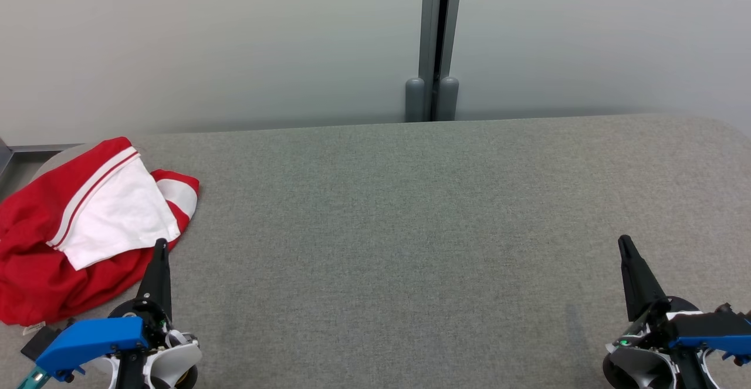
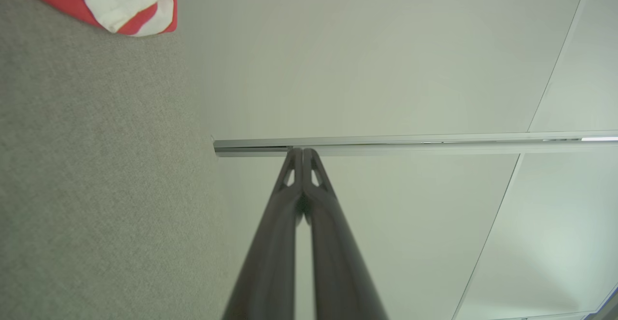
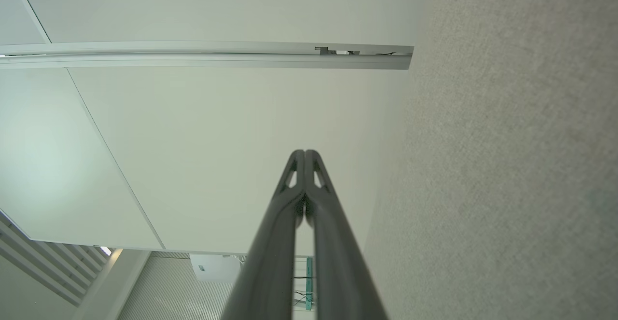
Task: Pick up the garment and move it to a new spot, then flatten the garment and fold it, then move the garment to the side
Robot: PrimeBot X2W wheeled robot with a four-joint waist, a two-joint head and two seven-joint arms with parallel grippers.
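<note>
Tabletop (image 1: pixel 410 230): grey felt-like surface, spans the whole head view; the middle and right are bare. A pale partition wall (image 1: pixel 205 43) stands behind it, with a grey post (image 1: pixel 434 43) at the join.

Garment (image 1: pixel 76 225): red, with a white panel and red-and-white striped trim. It lies crumpled in a heap at the far left of the tabletop, close to the left edge. Nothing is lifted and no fold has begun.

Left claw (image 1: pixel 159 248): fingers pressed together, holding nothing. In the head view the tip sits just at the heap's near right edge. The left wrist view shows the cloth off to one side of the fingers, so likely not touching.

Right claw (image 1: pixel 623 241): fingers also pressed together, empty, well apart from the garment, over bare tabletop on the right.

Judgement: the step in hand is the first pickup, not yet started.
- Spread the left claw before going in.
- Aim for a thick ridge of red cloth, not the loose white flap, which would probably peel off alone.
- Bite low and lift straight up so the heap clears the felt.
- Carry it toward the bare middle, where both claws can reach for flattening.
</note>
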